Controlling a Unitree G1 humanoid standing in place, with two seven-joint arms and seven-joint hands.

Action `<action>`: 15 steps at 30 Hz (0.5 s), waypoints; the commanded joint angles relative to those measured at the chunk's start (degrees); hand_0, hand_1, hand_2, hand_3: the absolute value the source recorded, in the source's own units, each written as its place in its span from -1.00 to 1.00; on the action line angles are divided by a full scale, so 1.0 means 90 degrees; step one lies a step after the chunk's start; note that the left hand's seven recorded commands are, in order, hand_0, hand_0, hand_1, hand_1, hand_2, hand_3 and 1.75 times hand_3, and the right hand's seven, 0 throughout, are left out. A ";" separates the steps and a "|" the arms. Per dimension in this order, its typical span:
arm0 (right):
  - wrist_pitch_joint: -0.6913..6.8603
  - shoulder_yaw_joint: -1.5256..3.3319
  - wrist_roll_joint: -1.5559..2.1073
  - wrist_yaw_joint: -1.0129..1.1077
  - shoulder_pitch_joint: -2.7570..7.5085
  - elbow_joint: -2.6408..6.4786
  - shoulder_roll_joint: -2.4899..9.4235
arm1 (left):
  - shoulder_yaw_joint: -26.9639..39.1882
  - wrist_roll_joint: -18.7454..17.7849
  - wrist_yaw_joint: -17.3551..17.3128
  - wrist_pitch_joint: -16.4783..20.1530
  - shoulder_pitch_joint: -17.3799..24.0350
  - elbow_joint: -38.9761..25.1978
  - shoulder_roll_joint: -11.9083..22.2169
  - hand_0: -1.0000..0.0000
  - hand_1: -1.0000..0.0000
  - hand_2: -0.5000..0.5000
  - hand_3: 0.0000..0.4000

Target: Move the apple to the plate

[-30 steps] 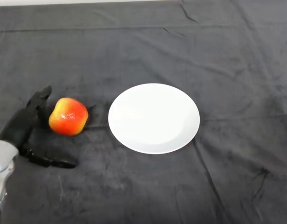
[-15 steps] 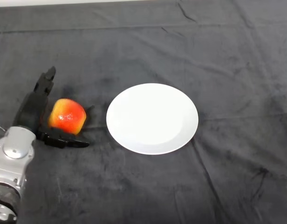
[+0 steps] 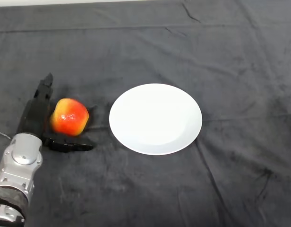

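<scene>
A red and yellow apple (image 3: 70,117) rests on the dark cloth at the left, a short gap from the white plate (image 3: 155,118) in the middle. My left hand (image 3: 35,115) is right against the apple's left side, open. Its fingers (image 3: 43,89) point straight up past the far side of the apple and its thumb (image 3: 70,144) lies flat on the cloth along the near side. The apple sits between them, with nothing curled round it. The plate holds nothing.
The dark cloth (image 3: 230,179) covers the whole table and has creases at the top and the lower right. My silver forearm (image 3: 17,175) comes in from the lower left corner.
My arm has moved forward and to the right, bringing the hand up against the apple. The fingers have straightened past its far side. The apple has stayed about where it was.
</scene>
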 commanded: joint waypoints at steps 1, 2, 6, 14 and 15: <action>0.0019 -0.0020 -0.0007 -0.0025 0.0029 -0.0042 -0.0173 | -0.0152 0.0163 0.0024 0.0104 -0.0439 0.0300 -0.0081 -1.00 -1.00 0.00 1.00; 0.0018 -0.0020 -0.0007 -0.0025 0.0028 -0.0041 -0.0173 | -0.0176 0.0183 0.0033 0.0100 -0.0446 0.0308 -0.0091 -1.00 -1.00 0.00 1.00; 0.0016 -0.0019 -0.0008 -0.0025 0.0026 -0.0035 -0.0172 | -0.0300 0.0284 0.0099 0.0065 -0.0471 0.0332 -0.0152 -1.00 -1.00 0.00 1.00; 0.0010 -0.0017 -0.0010 -0.0027 0.0020 -0.0025 -0.0172 | -0.0553 0.0474 0.0263 0.0047 -0.0744 0.0323 -0.0348 -1.00 -1.00 0.00 1.00; 0.0010 -0.0017 -0.0010 -0.0027 0.0020 -0.0024 -0.0172 | -0.0578 0.0492 0.0286 0.0034 -0.0780 0.0314 -0.0370 -1.00 -1.00 0.00 1.00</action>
